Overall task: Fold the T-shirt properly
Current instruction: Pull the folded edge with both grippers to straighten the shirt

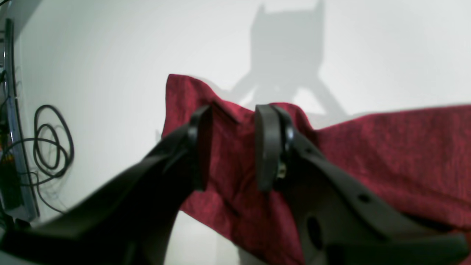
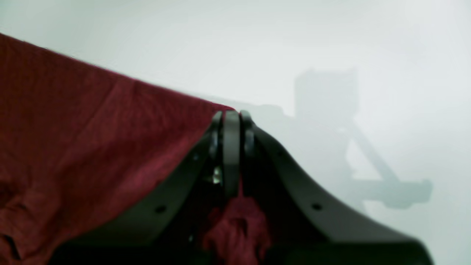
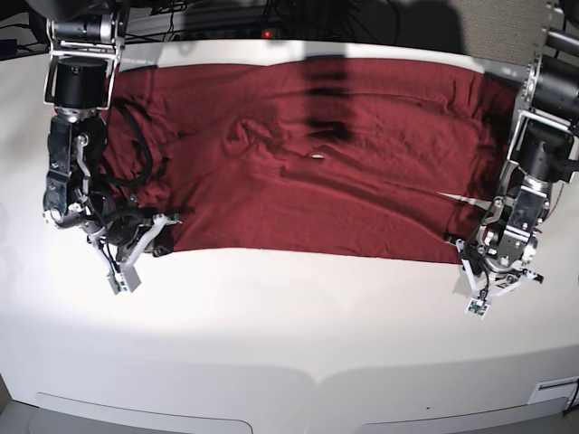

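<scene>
1. A dark red T-shirt (image 3: 308,163) lies spread across the far half of a white worktop (image 3: 298,325), its near edge running almost straight from left to right in the base view.
2. At the near left corner of the cloth, the right gripper (image 3: 152,237) has its fingers (image 2: 231,147) pressed together on the shirt's edge; the right wrist view shows the fabric (image 2: 84,140) stretched taut away from the pinch and a small bunch of it (image 2: 237,228) gathered below the pads.
3. At the near right corner, the left gripper (image 3: 479,258) stands over the hem with its fingers (image 1: 266,147) spread apart; the left wrist view shows red fabric (image 1: 386,158) in the gap between them and a raised fold just behind, though neither pad visibly clamps it.
4. A coiled black cable (image 1: 51,140) lies on the worktop at the left of the left wrist view, beside equipment at the edge.
</scene>
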`<state>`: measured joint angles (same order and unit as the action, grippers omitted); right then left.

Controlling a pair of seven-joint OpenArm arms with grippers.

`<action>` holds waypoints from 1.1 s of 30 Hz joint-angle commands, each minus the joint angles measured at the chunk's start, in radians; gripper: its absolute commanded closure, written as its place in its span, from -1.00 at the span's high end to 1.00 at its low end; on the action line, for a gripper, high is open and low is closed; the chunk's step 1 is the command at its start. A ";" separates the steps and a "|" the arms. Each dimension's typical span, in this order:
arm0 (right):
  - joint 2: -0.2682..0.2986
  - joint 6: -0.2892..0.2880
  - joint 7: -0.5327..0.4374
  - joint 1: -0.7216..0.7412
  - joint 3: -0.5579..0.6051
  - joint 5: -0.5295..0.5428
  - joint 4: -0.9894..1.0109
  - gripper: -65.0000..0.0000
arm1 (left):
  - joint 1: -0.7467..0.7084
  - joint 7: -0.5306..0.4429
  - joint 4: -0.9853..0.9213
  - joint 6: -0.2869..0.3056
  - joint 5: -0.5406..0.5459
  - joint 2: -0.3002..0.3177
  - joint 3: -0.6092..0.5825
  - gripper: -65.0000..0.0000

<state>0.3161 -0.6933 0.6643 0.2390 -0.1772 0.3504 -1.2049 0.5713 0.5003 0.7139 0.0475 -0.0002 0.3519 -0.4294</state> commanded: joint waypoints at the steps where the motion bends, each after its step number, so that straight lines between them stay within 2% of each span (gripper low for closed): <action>1: 0.014 -0.005 -0.017 0.034 -0.004 0.017 -0.016 -1.00 | 0.030 -0.005 0.021 -0.003 0.000 0.012 0.004 -0.42; 6: 0.014 -0.005 -0.006 0.038 -0.004 0.016 -0.016 -1.00 | 0.027 0.069 0.066 -0.003 -0.004 0.023 0.004 -0.42; 11: 0.014 -0.005 0.005 0.035 -0.004 0.017 -0.016 -1.00 | 0.028 0.146 0.171 -0.003 -0.002 0.089 0.004 -0.33; 13: 0.014 -0.005 0.005 0.035 -0.004 0.018 -0.016 -1.00 | 0.028 0.173 0.227 -0.003 0.039 0.122 0.004 -0.28; 16: 0.013 -0.005 0.008 0.035 -0.004 0.021 -0.016 -1.00 | 0.028 0.180 0.280 -0.002 0.166 0.163 0.004 -0.27; 18: 0.014 -0.005 0.018 0.034 -0.004 0.020 -0.016 -1.00 | 0.023 0.181 0.268 0.041 0.257 0.170 0.004 -0.27; 20: 0.013 -0.005 0.022 0.034 -0.004 0.021 -0.016 -1.00 | 0.018 0.176 0.211 0.093 0.293 0.157 0.004 -0.27; 24: 0.014 -0.005 0.036 0.031 -0.004 0.025 -0.016 -1.00 | 0.028 0.133 0.039 0.099 0.328 0.127 0.004 -0.27; 27: 0.014 -0.005 0.037 0.020 -0.004 0.025 -0.016 -1.00 | 0.033 0.121 -0.022 0.101 0.383 0.126 0.022 -0.27; 31: 0.014 -0.005 0.032 -0.006 -0.004 0.029 -0.016 -1.00 | 0.026 0.177 -0.062 0.211 0.521 0.124 0.106 -0.27; 33: 0.014 -0.005 0.032 -0.016 -0.004 0.029 -0.016 -1.00 | 0.021 0.204 -0.080 0.246 0.561 0.125 0.137 -0.29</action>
<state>0.3161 -0.6933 0.7151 0.1989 -0.1764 0.3664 -1.2045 0.5812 0.6662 0.6319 0.2817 0.5529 0.4686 -0.2916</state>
